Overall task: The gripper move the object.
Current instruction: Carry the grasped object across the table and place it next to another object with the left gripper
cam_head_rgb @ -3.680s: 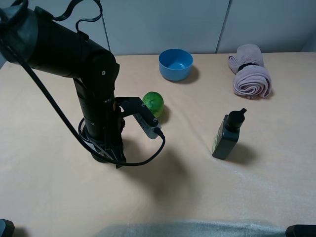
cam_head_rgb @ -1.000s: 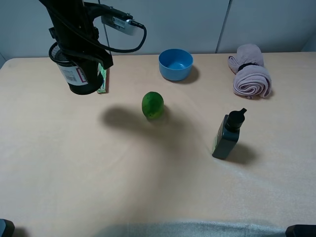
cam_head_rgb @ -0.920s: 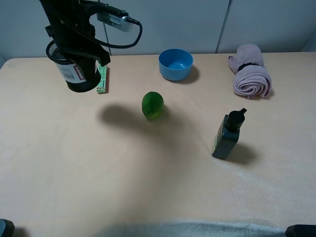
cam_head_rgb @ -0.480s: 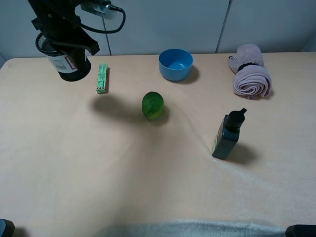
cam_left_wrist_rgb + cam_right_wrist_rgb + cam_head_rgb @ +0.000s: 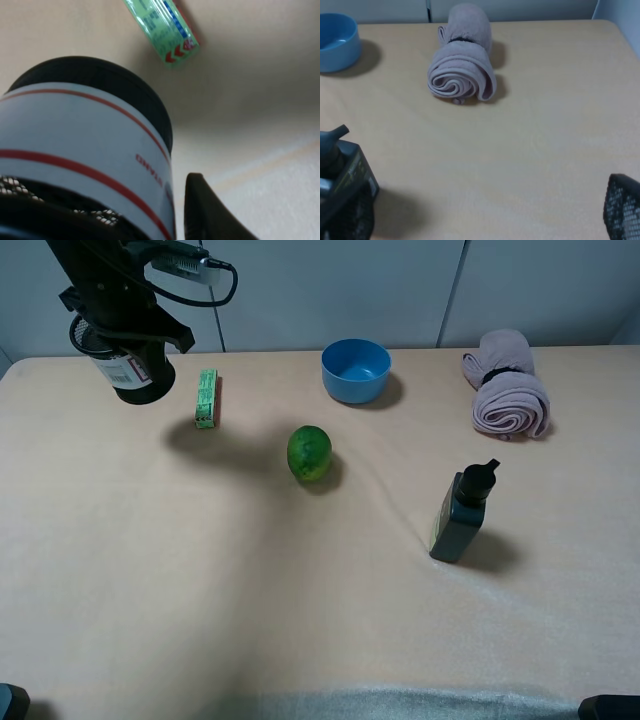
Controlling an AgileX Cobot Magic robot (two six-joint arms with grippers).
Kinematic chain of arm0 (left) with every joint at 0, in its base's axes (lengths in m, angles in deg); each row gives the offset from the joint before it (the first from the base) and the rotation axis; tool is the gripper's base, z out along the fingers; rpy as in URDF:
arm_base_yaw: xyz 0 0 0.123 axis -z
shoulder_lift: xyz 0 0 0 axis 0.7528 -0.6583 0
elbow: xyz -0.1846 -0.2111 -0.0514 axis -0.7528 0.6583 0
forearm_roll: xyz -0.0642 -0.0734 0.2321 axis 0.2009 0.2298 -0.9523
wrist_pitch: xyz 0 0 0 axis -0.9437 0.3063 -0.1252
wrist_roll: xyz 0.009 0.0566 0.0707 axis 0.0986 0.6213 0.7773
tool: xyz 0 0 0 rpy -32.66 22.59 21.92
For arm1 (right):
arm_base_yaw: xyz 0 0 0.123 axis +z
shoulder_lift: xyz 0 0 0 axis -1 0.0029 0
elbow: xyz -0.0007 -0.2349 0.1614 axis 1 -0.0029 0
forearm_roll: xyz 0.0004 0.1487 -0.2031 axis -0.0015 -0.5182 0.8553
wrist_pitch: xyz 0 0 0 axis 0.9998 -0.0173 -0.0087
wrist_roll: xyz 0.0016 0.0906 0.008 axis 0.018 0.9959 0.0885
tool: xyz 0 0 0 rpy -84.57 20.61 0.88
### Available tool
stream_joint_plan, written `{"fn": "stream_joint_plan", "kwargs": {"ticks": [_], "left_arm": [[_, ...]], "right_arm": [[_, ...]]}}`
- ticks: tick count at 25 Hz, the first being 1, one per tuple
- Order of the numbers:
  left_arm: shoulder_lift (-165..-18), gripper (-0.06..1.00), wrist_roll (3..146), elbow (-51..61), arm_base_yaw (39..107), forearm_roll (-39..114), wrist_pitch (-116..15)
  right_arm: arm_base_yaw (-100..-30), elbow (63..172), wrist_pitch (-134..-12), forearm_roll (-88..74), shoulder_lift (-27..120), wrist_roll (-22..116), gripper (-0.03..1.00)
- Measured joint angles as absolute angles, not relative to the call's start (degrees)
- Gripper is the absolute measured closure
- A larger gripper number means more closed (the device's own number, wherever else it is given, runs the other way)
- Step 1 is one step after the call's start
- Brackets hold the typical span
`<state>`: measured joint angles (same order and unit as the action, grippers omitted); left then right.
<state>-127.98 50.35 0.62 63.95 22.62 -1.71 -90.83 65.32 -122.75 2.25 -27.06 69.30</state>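
My left gripper (image 5: 124,336) is shut on the black wire-mesh pen cup (image 5: 131,371), which has a white label with red edging. It holds the cup in the air over the table's far left corner, and its shadow falls on the table to the right. In the left wrist view the cup (image 5: 75,150) fills the lower left of the frame, solid black base toward the table, with one black fingertip (image 5: 202,210) beside it. My right gripper (image 5: 485,220) is open and empty, high over the table's right side.
A green box (image 5: 207,398) lies just right of the cup and shows in the left wrist view (image 5: 162,30). A lime (image 5: 309,452), a blue bowl (image 5: 356,370), a rolled towel (image 5: 508,395) and a dark pump bottle (image 5: 462,512) stand further right.
The left arm lifted the cup from the table's front left and carried it back and left, uncovering the green box. In the last half second it moved slightly further. Nothing else moved.
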Motion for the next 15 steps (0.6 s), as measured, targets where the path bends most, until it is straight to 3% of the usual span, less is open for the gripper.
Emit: {"fn": "stream_joint_plan", "kwargs": {"ticks": [15], "left_arm": [[-133.8, 0.83, 49.6, 0.6, 57.5, 23.1, -7.3]], "right_arm": [[-90.8, 65.3, -122.7, 2.2, -27.1, 69.3, 0.28]]}}
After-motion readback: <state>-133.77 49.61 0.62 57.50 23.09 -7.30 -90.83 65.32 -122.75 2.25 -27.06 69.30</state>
